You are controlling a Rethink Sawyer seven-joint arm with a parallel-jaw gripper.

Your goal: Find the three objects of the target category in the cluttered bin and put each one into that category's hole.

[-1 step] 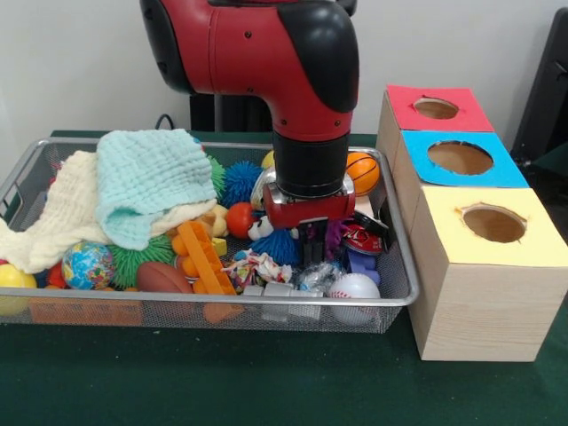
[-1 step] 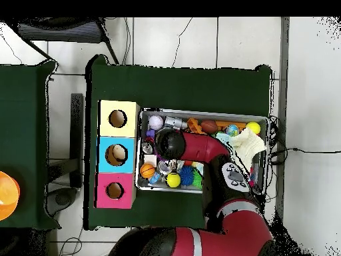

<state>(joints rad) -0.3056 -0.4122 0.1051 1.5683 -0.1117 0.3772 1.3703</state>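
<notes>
Balls, such as the baseball [image 1: 353, 286] and the mini basketball [image 1: 362, 171], lie among clutter in the wire bin [image 1: 395, 297] beside the three-hole box [image 1: 484, 266], and the gripper [image 1: 312, 238] is low inside, I judge for searching, its fingers' state unclear.

Red and black arm [image 1: 302, 98] reaches down into the wire mesh bin [image 1: 390, 297] on the green tabletop [image 1: 266, 382]. Its gripper [image 1: 312, 238] is low among cluttered toys, beside a white baseball [image 1: 353, 286]. Pale green cloth [image 1: 146, 182] covers the bin's left side. Wooden box [image 1: 484, 293] with pink, blue and yellow holed tops stands just right.
</notes>
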